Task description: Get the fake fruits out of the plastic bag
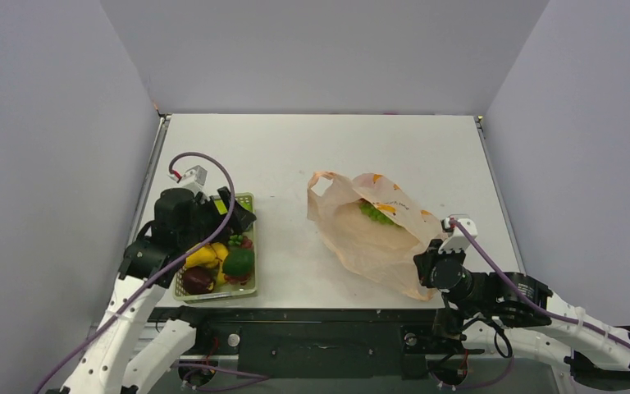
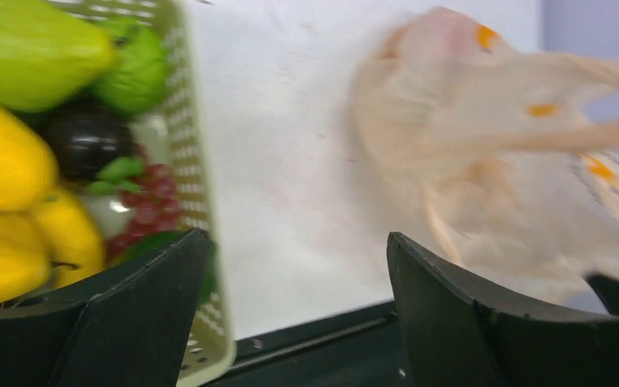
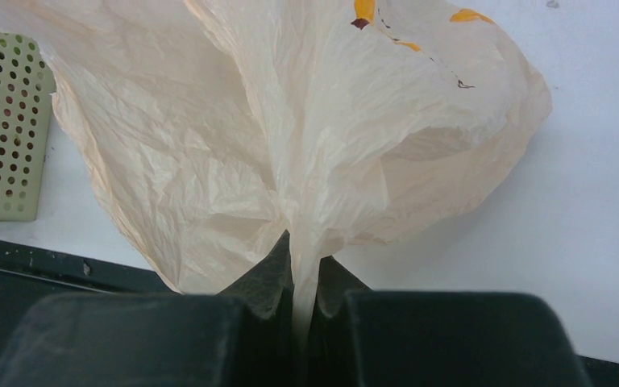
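At bottom centre, R wrist view, R gripper [image 3: 302, 266] clamps plastic bag [image 3: 209, 145]; L gripper [image 2: 294, 242], spread wide & empty by basket [image 2: 185, 121], should enter bag mouth gently for green fruit [image 1: 372, 211].

A thin, crinkly, translucent peach-orange plastic bag [image 1: 369, 238] printed with small orange bananas lies slumped on the white table [image 1: 295, 164]. Its near corner is bunched into a tight fold. A knobbly green toy fruit [image 1: 372, 213] shows inside it. Well apart to the left, glossy yellow [image 2: 8, 161], green [image 2: 32, 48], dark purple [image 2: 89, 137] and red [image 2: 149, 193] plastic fruits fill a light green lattice basket [image 2: 185, 121].
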Tool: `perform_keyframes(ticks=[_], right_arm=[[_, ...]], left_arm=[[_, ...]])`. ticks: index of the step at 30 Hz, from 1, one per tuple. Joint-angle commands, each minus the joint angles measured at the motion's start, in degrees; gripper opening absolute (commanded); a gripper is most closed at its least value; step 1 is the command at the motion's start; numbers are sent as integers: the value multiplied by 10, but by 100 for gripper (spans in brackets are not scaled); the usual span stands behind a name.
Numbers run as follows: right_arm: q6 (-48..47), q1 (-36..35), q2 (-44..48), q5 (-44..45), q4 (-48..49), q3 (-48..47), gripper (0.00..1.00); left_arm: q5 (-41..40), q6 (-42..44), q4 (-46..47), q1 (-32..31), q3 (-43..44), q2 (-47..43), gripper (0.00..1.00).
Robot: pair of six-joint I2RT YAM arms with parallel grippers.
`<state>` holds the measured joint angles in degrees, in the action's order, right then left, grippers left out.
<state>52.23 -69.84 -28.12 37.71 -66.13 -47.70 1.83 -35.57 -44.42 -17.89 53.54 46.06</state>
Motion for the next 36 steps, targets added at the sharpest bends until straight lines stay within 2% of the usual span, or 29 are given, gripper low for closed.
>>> perform_keyframes(ticks=[1, 5, 6, 8, 9, 10, 11, 12, 13, 15, 17, 20, 27, 36], right_arm=[[-14, -5, -18, 4, 7, -39, 0], [-20, -5, -29, 10, 8, -44, 0], [-20, -5, -33, 7, 10, -43, 0], [-21, -5, -39, -3, 19, -39, 0], [-22, -5, -40, -15, 27, -34, 0], [-27, -4, -40, -22, 32, -29, 0], [-32, -5, -41, -44, 38, -25, 0], [-35, -5, -42, -56, 39, -18, 0], [-27, -5, -44, -88, 34, -14, 0], [10, -4, -48, -142, 13, -4, 0], [51, -5, -39, -194, -10, 16, 0], [83, -6, -29, -237, -47, 46, 0], [90, -5, -71, -185, -120, 30, 0], [31, -6, -99, -99, -63, -62, 0]], left_arm=[[219, -100, 146, 0, -67, -59, 78], [262, -237, 323, -37, -177, -115, 77], [255, -251, 374, -68, -201, -120, 77], [197, -260, 401, -149, -205, -108, 77], [132, -244, 394, -223, -198, -89, 77], [92, -235, 381, -262, -178, -77, 76], [21, -218, 379, -339, -168, -53, 76], [-10, -211, 390, -375, -152, -42, 76], [-62, -201, 417, -440, -147, -20, 76], [-109, -191, 467, -509, -136, 19, 76], [-139, -177, 481, -551, -116, 63, 75], [-176, -160, 490, -591, -81, 121, 74], [-211, -149, 505, -621, -26, 235, 72], [-291, -127, 538, -636, -16, 306, 67]])
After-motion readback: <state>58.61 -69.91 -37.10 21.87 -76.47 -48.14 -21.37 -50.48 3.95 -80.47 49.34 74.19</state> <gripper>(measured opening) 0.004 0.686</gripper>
